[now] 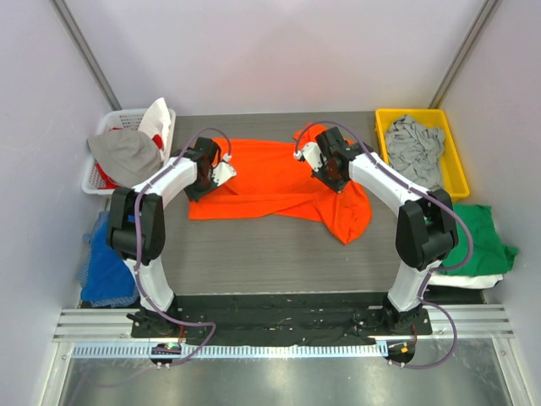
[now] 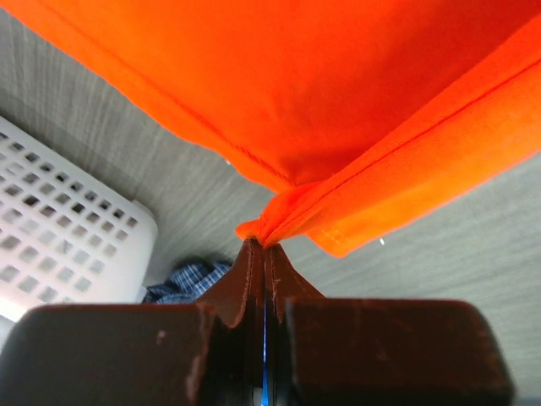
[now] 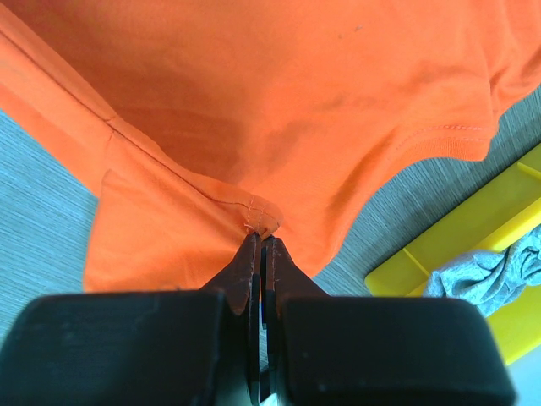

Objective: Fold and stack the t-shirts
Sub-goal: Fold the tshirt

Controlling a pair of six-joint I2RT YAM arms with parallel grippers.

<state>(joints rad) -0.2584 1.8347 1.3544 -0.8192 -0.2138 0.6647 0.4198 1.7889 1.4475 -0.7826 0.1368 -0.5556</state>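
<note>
A bright orange t-shirt lies spread across the far half of the grey table, one part drooping toward the front right. My left gripper is shut on its left hem corner; the left wrist view shows the pinched orange cloth bunched at the left gripper's tips. My right gripper is shut on a seam of the same shirt, pinched at the right gripper's tips. A grey t-shirt lies in the yellow bin. A green t-shirt lies on a white one at the right.
A yellow bin stands at the back right. A white basket with grey and white-red cloth stands at the back left. Blue checked cloth lies off the table's left side. The yellow bin and white basket show close by in the wrist views.
</note>
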